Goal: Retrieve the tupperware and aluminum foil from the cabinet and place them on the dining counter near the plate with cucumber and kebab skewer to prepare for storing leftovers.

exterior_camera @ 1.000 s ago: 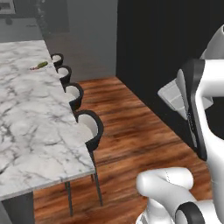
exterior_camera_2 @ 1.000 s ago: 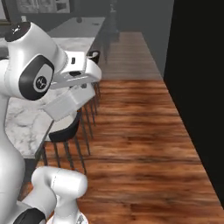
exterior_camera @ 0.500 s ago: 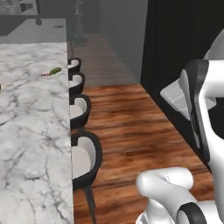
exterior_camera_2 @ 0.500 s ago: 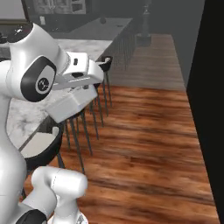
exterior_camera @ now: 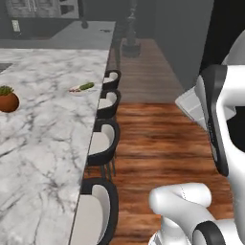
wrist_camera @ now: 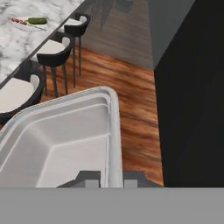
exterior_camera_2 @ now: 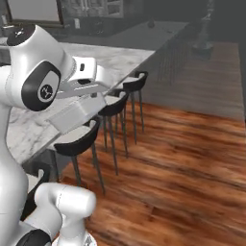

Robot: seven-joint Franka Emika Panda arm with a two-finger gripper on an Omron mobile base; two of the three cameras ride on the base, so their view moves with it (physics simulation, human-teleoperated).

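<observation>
My gripper [wrist_camera: 112, 178] is shut on the rim of the tupperware [wrist_camera: 61, 140], a clear greyish-white tray held in the air over the wood floor beside the stools. From the right base view the tupperware [exterior_camera_2: 77, 114] hangs tilted under the gripper [exterior_camera_2: 91, 95]. Its corner [exterior_camera: 190, 103] shows behind my arm in the left base view. Far along the dining counter [exterior_camera: 43, 143] lies the plate [exterior_camera: 79, 90] with the cucumber [exterior_camera: 86, 86] and the kebab skewer [exterior_camera: 74, 89]. The hand view shows the plate [wrist_camera: 30, 26] at its top left. The aluminum foil and the cabinet are out of view.
Several dark stools [exterior_camera: 103, 143] line the counter's edge, between me and the marble. A small potted plant [exterior_camera: 7, 98] stands on the counter left of the plate. A dark wall [wrist_camera: 192, 87] rises on the right. Open wood floor [exterior_camera_2: 182, 163] stretches ahead.
The whole scene has shifted as the base turned and drove: the counter and plate now sit closer and more in front. The tupperware stays in the shut gripper.
</observation>
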